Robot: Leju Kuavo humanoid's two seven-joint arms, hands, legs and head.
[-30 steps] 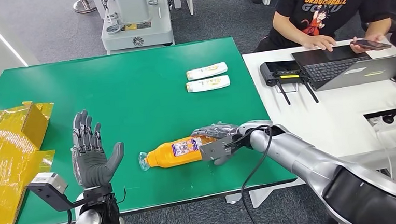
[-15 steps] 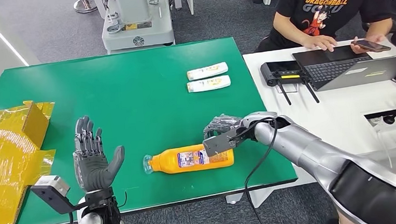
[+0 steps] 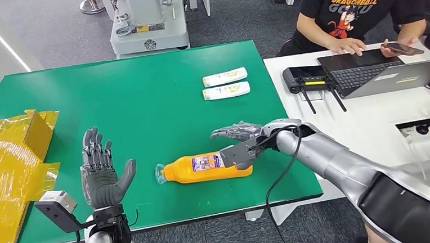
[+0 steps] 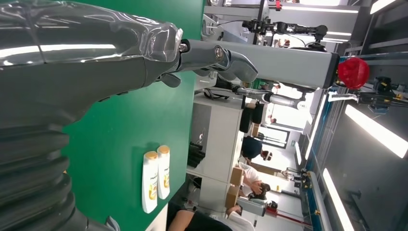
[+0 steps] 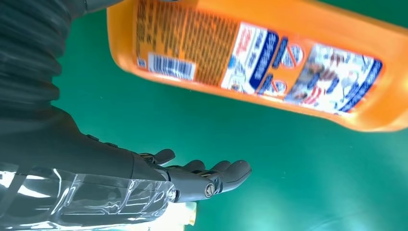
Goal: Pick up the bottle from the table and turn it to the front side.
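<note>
An orange bottle (image 3: 201, 167) with a clear cap lies on its side on the green table (image 3: 144, 103) near the front edge, cap toward my left, a label facing up. My right hand (image 3: 237, 132) hovers just behind the bottle's base end with its fingers stretched out and apart, holding nothing. The right wrist view shows the bottle (image 5: 269, 62) close by, with a barcode and printed label, and my right hand (image 5: 202, 180) apart from it. My left hand (image 3: 100, 176) stands raised at the front left, palm open, away from the bottle; the left wrist view shows this hand (image 4: 96, 62) empty.
Two white bottles (image 3: 225, 83) lie side by side at the table's far right. A yellow box (image 3: 12, 162) sits at the left edge. To the right is a white desk (image 3: 370, 117) with a laptop (image 3: 390, 74) and a seated person (image 3: 358, 11). A grey machine (image 3: 147, 24) stands behind.
The bottle, gripped and tilted by my right hand a second ago, now lies flat on the table. My right hand has let go, and its fingers have spread away behind it.
</note>
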